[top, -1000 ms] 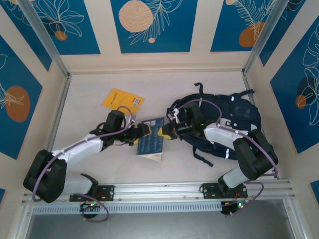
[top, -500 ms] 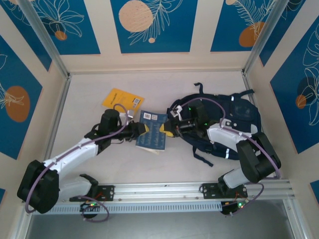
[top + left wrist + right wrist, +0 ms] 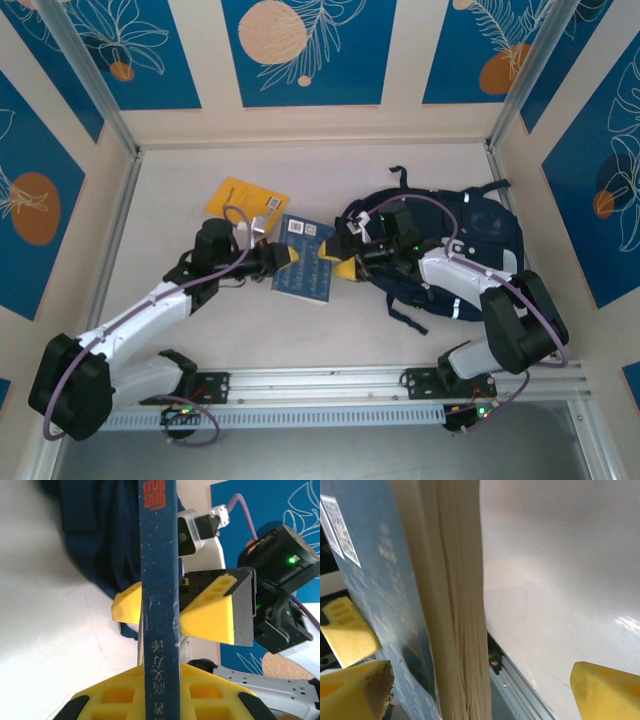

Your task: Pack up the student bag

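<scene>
Blue book on edge, spine facing camera, clamped between yellow fingers of left gripper at frame bottom. Right gripper straddles book, jaws spread either side. Student bag behind, upper left. White worktop at left.

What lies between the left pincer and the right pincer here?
Top external view: a dark blue paperback book spans the gap, left pincer clamped on one edge, right pincer open around the other.
</scene>
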### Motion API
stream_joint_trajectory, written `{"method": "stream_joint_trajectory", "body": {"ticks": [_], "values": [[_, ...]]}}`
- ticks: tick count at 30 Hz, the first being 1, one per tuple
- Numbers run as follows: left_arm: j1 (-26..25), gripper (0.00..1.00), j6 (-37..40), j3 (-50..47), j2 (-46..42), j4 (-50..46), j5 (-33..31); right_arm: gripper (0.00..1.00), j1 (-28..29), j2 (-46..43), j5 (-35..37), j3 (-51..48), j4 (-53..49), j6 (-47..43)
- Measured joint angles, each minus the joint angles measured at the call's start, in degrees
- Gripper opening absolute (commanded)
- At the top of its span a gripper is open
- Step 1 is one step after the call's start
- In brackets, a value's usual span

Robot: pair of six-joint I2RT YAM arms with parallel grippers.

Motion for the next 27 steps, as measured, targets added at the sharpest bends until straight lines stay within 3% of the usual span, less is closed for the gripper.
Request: {"method": "stream_joint_trajectory", "body": {"ticks": [2, 4, 7, 9, 10, 11, 14, 16, 20, 27], "values": [[0.0, 0.00, -0.8, 0.0, 0.0, 1.3, 0.7, 0.87, 0.0, 0.3, -2.0, -0.8, 5.1, 2.6], [0.0, 0.00, -1.8, 0.0, 0.0, 2.5, 1.3, 0.76, 0.3, 1.2, -3.7, -1.6, 10.6, 5.1], [0.0, 0.00, -2.8, 0.0, 0.0, 3.7, 1.9, 0.52, 1.3, 2.1, -5.7, -2.7, 18.2, 9.3], [0.0, 0.00, -2.9, 0.0, 0.0, 3.7, 1.9, 0.31, 1.7, 1.8, -5.9, -3.6, 22.0, 11.7], [0.0, 0.06, -2.9, 0.0, 0.0, 3.3, 1.8, 0.20, 1.7, 1.4, -5.5, -4.3, 23.4, 12.6], [0.1, 0.19, -2.9, 0.0, 0.0, 2.9, 1.6, 0.12, 1.7, 0.5, -4.5, -5.4, 24.7, 13.6], [0.0, 0.54, -2.7, -0.2, 0.0, 2.0, 1.2, 0.00, 1.8, -3.1, -0.5, -9.0, 28.0, 17.3], [0.0, 0.66, -3.1, -0.2, 0.0, 2.3, 1.2, 0.00, 2.8, -5.4, 3.4, -10.7, 28.8, 19.4], [0.0, 0.78, -4.5, -0.2, 0.0, 3.8, 0.7, 0.00, 5.6, -12.2, 15.0, -13.5, 28.0, 22.5], [-1.2, 0.83, -7.7, -1.0, -1.5, 6.3, -3.2, 0.00, 10.3, -24.0, 36.5, -16.5, 25.5, 25.6]]}}
